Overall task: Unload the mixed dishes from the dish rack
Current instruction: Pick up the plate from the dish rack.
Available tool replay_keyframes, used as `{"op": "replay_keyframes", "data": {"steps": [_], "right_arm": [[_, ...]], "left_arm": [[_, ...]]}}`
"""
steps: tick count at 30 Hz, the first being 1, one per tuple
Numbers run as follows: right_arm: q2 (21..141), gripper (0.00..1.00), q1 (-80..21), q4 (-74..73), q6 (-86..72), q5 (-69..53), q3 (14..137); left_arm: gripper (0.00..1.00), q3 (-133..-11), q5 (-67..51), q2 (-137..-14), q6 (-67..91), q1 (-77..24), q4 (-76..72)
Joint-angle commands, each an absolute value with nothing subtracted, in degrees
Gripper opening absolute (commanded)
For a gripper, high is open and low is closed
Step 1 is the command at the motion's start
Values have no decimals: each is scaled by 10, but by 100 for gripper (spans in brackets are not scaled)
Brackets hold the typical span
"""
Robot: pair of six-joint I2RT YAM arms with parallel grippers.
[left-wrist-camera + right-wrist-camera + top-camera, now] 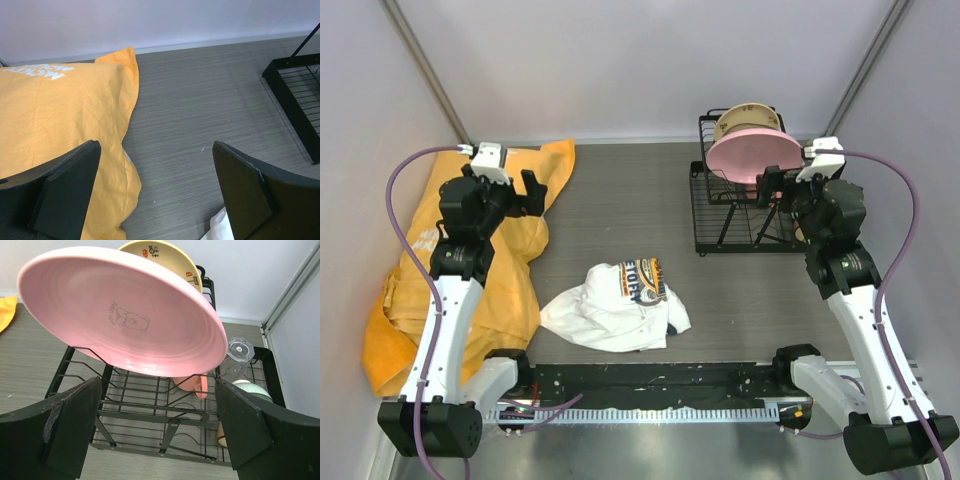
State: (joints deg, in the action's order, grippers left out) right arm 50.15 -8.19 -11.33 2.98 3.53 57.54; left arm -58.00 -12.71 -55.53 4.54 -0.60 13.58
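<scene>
Clearly, your right pincer stood spread wide just before the dish rack at the desk's far right, its pink plate and cream plate still slotted; your left pincer gaped, empty, beside the orange cloth.

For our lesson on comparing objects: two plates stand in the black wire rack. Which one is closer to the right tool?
The big pink plate; the smaller cream patterned plate stands behind it.
</scene>
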Motion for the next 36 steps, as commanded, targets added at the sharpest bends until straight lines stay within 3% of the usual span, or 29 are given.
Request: {"op": "replay_keyframes", "data": {"steps": [1, 23, 36], "right_arm": [[494, 100, -79, -106, 54, 47, 599], [609, 100, -80, -258, 159, 8, 841], [719, 99, -80, -402, 358, -23, 956]], "left_arm": [[100, -579, -135, -550, 54, -3, 107], [100, -578, -140, -546, 49, -3, 115], [100, -580, -144, -552, 48, -3, 115]]}}
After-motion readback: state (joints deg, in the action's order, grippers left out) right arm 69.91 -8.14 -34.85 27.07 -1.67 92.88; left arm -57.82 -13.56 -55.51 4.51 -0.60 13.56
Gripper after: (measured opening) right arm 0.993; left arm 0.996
